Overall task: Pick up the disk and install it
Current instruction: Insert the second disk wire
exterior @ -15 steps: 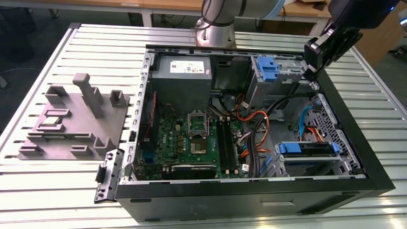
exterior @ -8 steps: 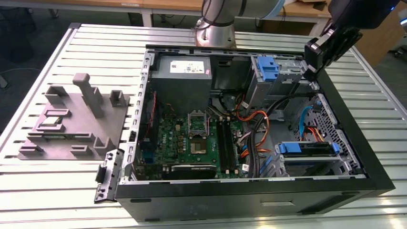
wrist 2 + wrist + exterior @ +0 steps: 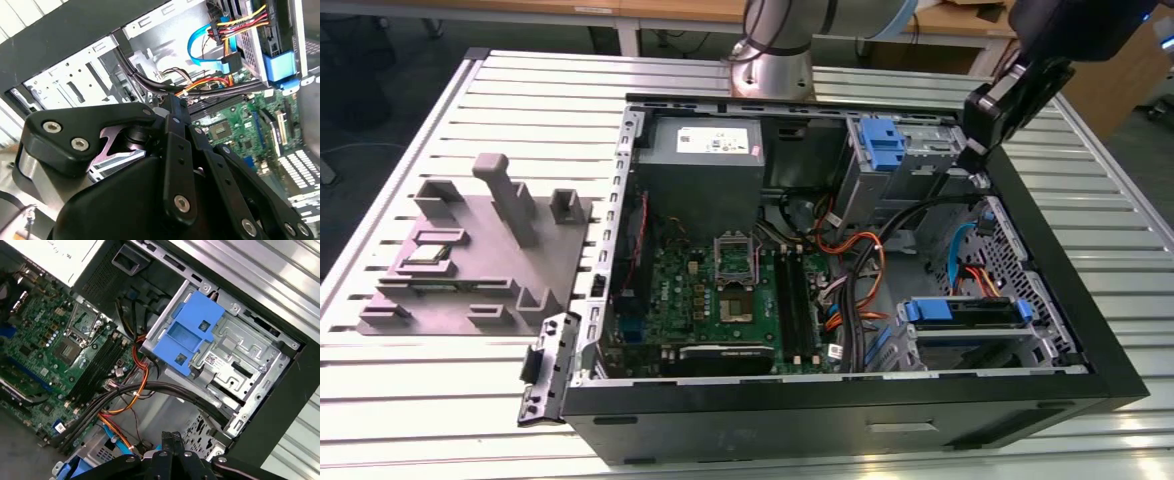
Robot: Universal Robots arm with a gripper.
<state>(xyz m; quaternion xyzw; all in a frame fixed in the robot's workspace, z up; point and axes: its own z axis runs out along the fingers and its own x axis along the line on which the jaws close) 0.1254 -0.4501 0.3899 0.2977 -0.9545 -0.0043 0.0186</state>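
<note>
One black gripper hangs just above the open black computer case. We find the silver-grey, blue-railed disk seated in a metal cage beneath it. Grip state: closed and empty.

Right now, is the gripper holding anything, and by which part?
No, nothing. The gripper hangs over the open computer case at its rim on the exterior view's right, and no disk shows in its grasp.

The computer case has matt black panels and bare grey sheet metal inside. The drive cage latch is smooth blue plastic. The table is ribbed, slightly glossy aluminium.
</note>
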